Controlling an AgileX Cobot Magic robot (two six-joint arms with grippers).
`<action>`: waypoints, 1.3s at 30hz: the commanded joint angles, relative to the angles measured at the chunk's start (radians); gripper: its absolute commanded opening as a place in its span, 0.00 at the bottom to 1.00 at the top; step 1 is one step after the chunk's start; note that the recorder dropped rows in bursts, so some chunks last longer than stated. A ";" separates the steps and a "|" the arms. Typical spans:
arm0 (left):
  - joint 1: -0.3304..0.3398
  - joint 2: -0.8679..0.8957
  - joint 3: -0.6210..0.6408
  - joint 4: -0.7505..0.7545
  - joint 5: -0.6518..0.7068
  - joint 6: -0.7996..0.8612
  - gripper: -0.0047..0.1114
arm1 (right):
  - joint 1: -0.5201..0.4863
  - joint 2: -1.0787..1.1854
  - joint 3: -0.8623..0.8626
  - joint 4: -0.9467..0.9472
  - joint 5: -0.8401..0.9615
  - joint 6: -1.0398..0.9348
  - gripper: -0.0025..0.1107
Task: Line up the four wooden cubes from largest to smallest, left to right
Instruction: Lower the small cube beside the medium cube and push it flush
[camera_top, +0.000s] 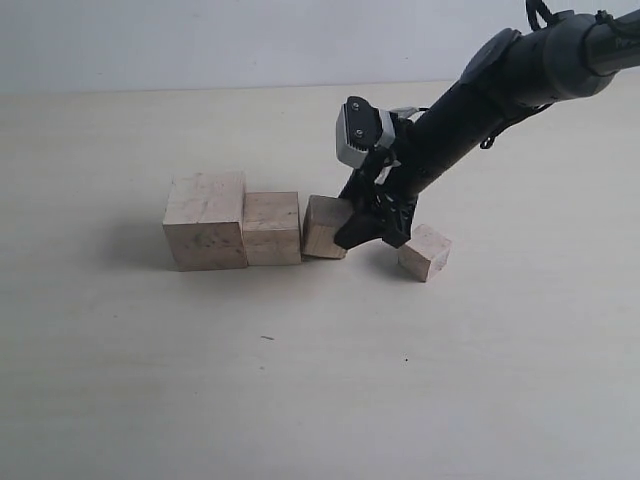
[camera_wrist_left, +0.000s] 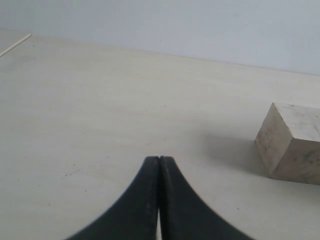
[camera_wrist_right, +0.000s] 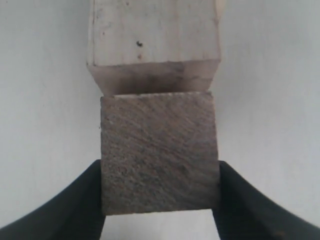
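Observation:
Four pale wooden cubes sit on the table. The largest cube (camera_top: 205, 220) is at the left, and the second-largest cube (camera_top: 271, 228) touches its right side. The third cube (camera_top: 325, 226) comes right after it, slightly tilted, and my right gripper (camera_top: 368, 226) is shut on it. In the right wrist view the black fingers (camera_wrist_right: 92, 202) press both sides of this third cube (camera_wrist_right: 160, 150), and the second-largest cube (camera_wrist_right: 155, 35) lies just beyond it. The smallest cube (camera_top: 425, 252) lies alone to the right, turned at an angle. My left gripper (camera_wrist_left: 159, 159) is shut and empty, with the largest cube (camera_wrist_left: 292, 142) off to one side.
The right arm (camera_top: 500, 85) slants down from the upper right over the table (camera_top: 300, 380). A pale wall runs behind the table's far edge (camera_top: 200, 90). The left arm is out of the exterior view.

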 joint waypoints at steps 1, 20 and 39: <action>-0.006 -0.005 0.003 0.002 -0.007 0.001 0.04 | 0.000 0.026 0.002 0.020 -0.006 -0.012 0.02; -0.006 -0.005 0.003 0.002 -0.007 0.001 0.04 | 0.000 0.026 0.002 -0.029 0.025 -0.020 0.25; -0.006 -0.005 0.003 0.002 -0.007 0.001 0.04 | 0.000 -0.061 0.000 0.013 0.017 0.052 0.56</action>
